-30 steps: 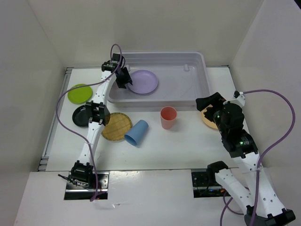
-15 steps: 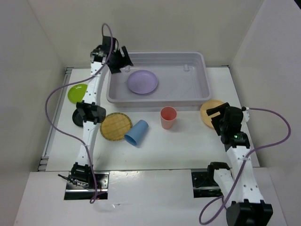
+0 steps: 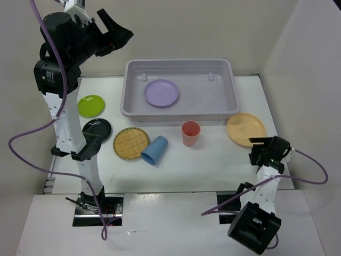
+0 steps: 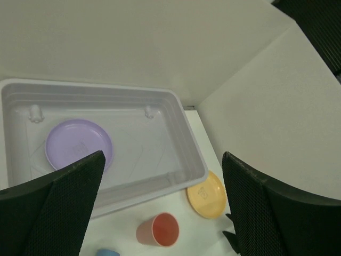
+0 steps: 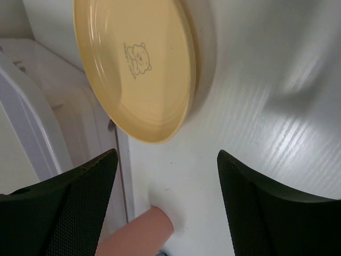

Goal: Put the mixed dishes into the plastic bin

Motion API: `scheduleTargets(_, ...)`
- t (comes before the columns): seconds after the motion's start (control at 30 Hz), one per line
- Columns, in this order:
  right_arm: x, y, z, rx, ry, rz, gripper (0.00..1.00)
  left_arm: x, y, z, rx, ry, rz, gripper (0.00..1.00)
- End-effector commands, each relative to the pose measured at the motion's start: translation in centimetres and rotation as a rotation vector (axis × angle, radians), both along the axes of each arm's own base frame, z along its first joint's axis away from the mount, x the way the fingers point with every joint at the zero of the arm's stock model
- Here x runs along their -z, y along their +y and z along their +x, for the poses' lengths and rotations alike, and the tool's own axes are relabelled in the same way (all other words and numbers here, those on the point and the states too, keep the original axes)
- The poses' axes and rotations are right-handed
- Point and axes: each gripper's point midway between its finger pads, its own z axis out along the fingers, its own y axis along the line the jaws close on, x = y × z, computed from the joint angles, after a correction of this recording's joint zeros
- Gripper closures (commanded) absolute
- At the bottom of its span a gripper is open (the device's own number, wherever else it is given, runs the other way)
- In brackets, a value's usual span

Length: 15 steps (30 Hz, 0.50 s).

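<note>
Lavender round plate [image 3: 161, 92] lies inside the pale translucent plastic bin [image 3: 176, 112]; left fingers [image 4: 64, 208] hang high, apart and empty; right fingers [image 5: 69, 202], also apart, near the orange-yellow round plate [image 3: 246, 128].

The white surface [image 3: 202, 165] carries the plastic bin [image 3: 181, 113] at its far side. Nearer, from left to right, lie a lime green plate [image 3: 91, 105], black plate [image 3: 98, 128], woven tan plate [image 3: 131, 143], blue cup [image 3: 154, 150] (tipped on its side), upright salmon-red cup [image 3: 191, 133] and orange-yellow plate [image 3: 245, 128].

- Robot lab / test cell: plain white board walls [image 3: 186, 32] box in a white table [image 3: 213, 165].
- 2 robot arms [image 3: 66, 120] bolted at near edge, purple cables [image 3: 318, 162] hanging loose.
</note>
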Motion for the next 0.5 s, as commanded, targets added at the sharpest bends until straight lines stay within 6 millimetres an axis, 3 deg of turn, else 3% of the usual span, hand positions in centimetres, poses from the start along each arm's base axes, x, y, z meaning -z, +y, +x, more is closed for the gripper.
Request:
scheduleTargets(0.0, -1.0, -0.9, 1.7, -0.011, -0.081, 0.001, 0.20, 2.3, -1.1, -0.1, 0.043, 0.073, 0.037, 0.03)
scheduleTargets(0.23, 1.3, -1.8, 2.5, 0.046, -0.083, 0.045, 0.20, 0.6, -1.1, -3.1, 0.063, 0.045, 0.021, 0.02)
scheduleTargets(0.47, 3.6, -2.5, 2.6, 0.095, -0.074, 0.039, 0.21, 0.1, -0.8, -4.0, 0.064, 0.031, 0.028, 0.02)
